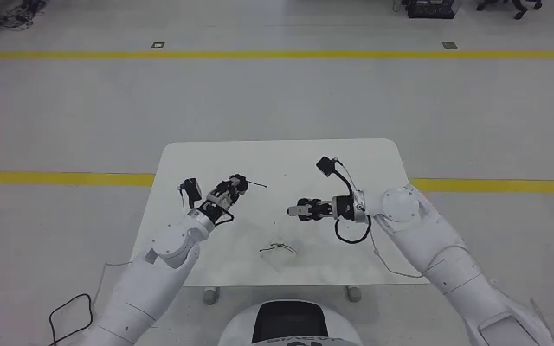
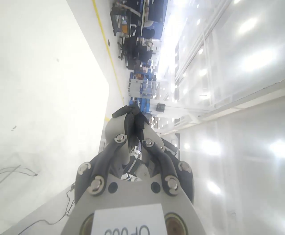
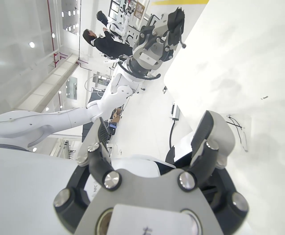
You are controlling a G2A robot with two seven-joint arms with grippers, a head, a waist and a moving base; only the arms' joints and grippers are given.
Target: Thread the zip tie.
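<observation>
My left gripper (image 1: 237, 183) hovers over the left middle of the white table (image 1: 346, 160), shut on a thin black zip tie (image 1: 257, 183) whose free end sticks out toward the table's centre. The right wrist view shows that gripper (image 3: 176, 21) too, with the tie's end (image 3: 182, 42) poking out of it. In the left wrist view the black fingertips (image 2: 133, 115) are pressed together. My right gripper (image 1: 294, 209) is open and holds nothing, a short way from the tie's tip across the table's centre. Its fingers (image 3: 101, 131) stand wide apart.
A few loose black zip ties (image 1: 279, 249) lie on the table near the front edge, between the two arms; they also appear in the wrist views (image 3: 238, 131) (image 2: 20, 170). A small dark speck (image 3: 264, 97) sits on the tabletop.
</observation>
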